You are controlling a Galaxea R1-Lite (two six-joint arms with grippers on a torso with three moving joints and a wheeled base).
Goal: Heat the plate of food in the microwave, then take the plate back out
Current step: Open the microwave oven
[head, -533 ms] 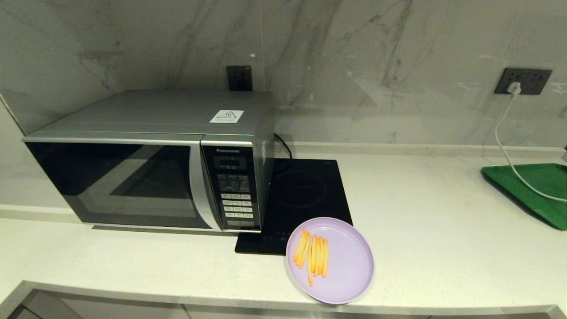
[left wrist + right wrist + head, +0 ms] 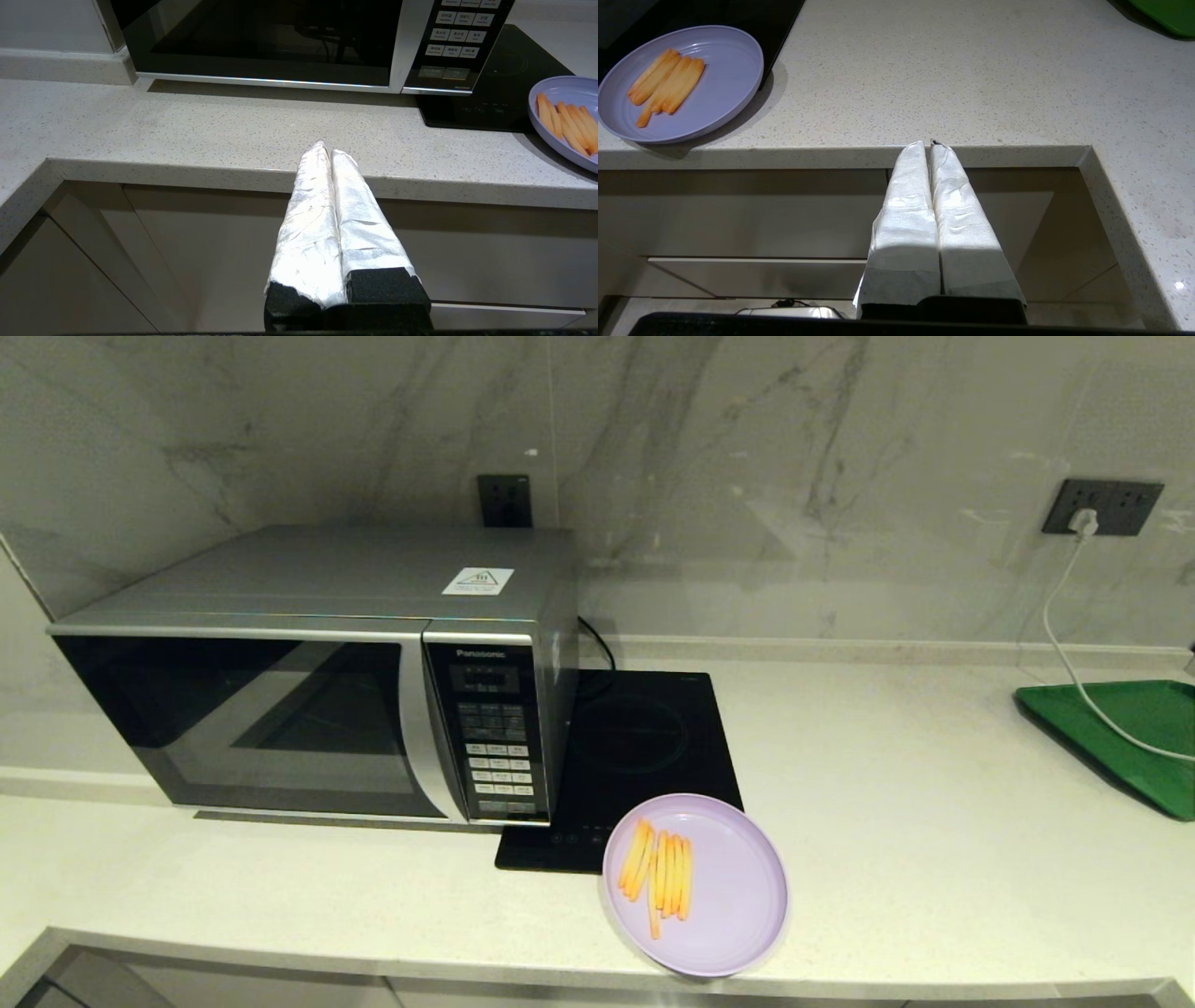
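The lilac plate of food (image 2: 695, 884) rests near the counter's front edge, partly on the hob's corner, with several orange fries on its left half. It also shows in the left wrist view as the plate (image 2: 565, 121) and in the right wrist view as the plate (image 2: 682, 84). The silver-grey microwave (image 2: 317, 672) stands to the plate's left, its dark door closed. My left gripper (image 2: 331, 150) is shut and empty, low in front of the counter edge before the microwave. My right gripper (image 2: 928, 144) is shut and empty at the counter edge, right of the plate. Neither arm shows in the head view.
A flat black induction hob (image 2: 635, 747) lies between microwave and plate. A green tray (image 2: 1130, 737) sits at the far right with a white cable (image 2: 1064, 644) running to a wall socket. Cabinet fronts (image 2: 233, 252) lie below the counter (image 2: 934, 840).
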